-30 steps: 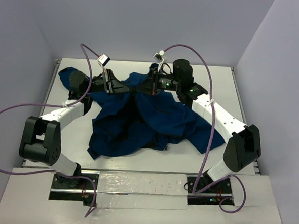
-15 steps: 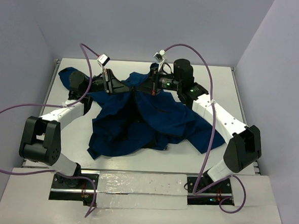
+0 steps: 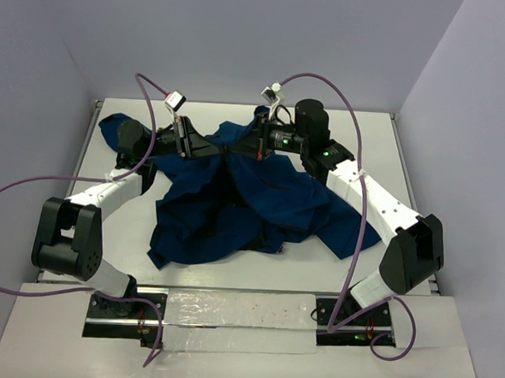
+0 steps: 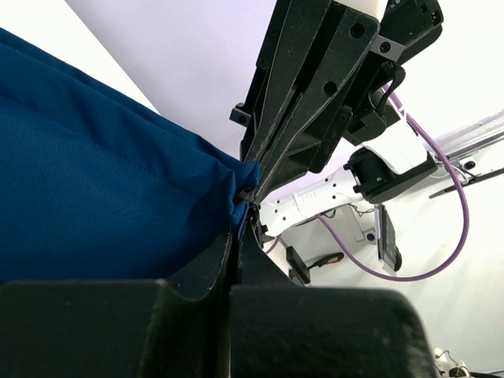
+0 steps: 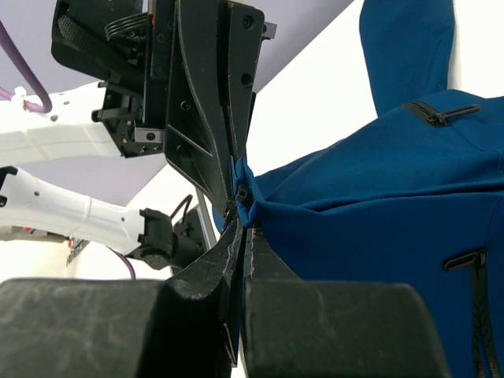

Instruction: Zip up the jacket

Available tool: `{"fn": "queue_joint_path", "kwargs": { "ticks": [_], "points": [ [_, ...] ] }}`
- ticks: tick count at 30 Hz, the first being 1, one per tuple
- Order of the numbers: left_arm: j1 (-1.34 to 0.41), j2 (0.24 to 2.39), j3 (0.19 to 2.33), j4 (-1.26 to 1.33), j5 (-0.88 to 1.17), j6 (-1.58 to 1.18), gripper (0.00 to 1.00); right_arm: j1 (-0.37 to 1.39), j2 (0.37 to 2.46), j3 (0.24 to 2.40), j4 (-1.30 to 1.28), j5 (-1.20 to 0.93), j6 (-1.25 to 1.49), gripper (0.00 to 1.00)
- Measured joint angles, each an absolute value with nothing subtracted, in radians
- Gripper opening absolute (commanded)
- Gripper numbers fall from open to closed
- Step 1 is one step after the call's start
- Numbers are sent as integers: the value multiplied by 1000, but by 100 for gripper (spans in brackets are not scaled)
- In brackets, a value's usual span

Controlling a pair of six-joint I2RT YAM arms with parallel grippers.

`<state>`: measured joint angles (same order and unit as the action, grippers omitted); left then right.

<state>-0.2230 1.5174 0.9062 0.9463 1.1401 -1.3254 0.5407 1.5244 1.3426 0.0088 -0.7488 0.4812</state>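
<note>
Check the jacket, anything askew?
Yes. The jacket lies crumpled, not flat, with a sleeve trailing far left. The left gripper and right gripper pinch the same bunched spot, jaws shut tip to tip.

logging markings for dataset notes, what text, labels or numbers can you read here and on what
No text can be read in any view.
jacket: no label or brand showing.
right arm: small grey marking on the white link, too blurred to read.
left arm: small dark mark by its underside, too blurred to read.
</note>
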Motion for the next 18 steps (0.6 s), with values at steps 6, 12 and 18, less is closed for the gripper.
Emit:
{"fn": "queue_joint_path", "kwargs": {
  "ticks": [6, 12, 18],
  "points": [
    [-224, 1515, 906, 943, 1131, -1320, 0, 541, 1522, 1341, 15, -733, 497, 0],
    [-230, 1515, 905, 933, 1118, -1299, 0, 541, 1521, 1341, 16, -710, 509, 0],
    [-234, 1510, 905, 920, 1092, -1277, 0, 541, 1521, 1341, 22, -676, 532, 0]
  ]
}}
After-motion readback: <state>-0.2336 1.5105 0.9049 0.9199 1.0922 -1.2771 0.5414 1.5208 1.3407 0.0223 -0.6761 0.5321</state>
